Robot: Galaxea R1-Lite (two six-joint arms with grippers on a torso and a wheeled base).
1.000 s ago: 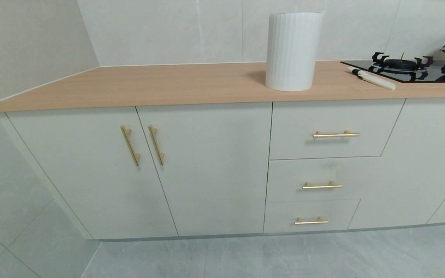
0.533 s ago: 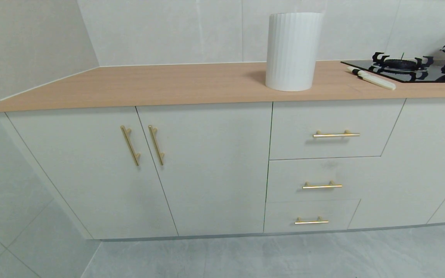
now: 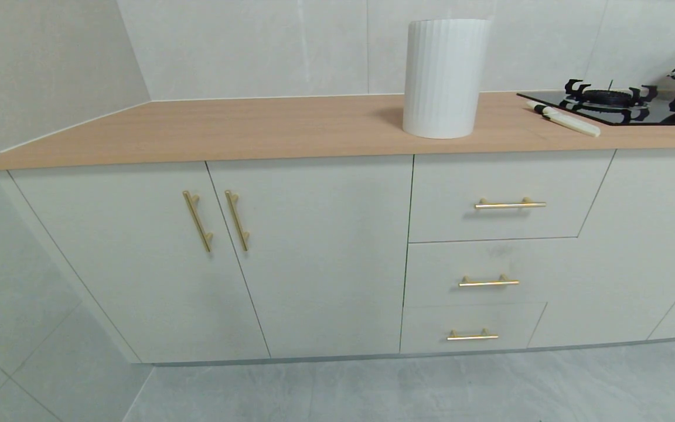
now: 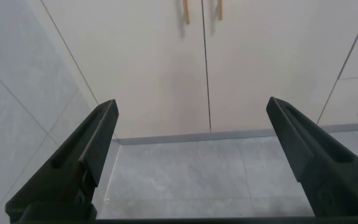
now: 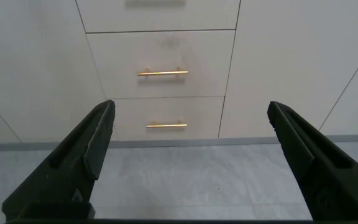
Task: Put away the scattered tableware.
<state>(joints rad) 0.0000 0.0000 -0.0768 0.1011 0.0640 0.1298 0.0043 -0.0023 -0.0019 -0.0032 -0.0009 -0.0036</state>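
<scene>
- On the wooden countertop [image 3: 226, 129], a cream knife [image 3: 563, 119] lies near the white ribbed canister [image 3: 442, 76].
- Facing the cabinets [image 3: 314, 252], left gripper [image 4: 191, 109] and right gripper [image 5: 191, 109] gape wide, empty.

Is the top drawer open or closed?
Closed. The top drawer sits flush with the cabinet door beside it, with no gap.

Drawers [image 3: 493, 196]: three
Handled cabinet doors [image 3: 314, 258]: two
Gold handles [image 3: 510, 204]: five
White ribbed container [image 3: 442, 82]: one
Cream utensil [image 3: 566, 120]: one
Burner grates [image 3: 607, 95]: two
</scene>
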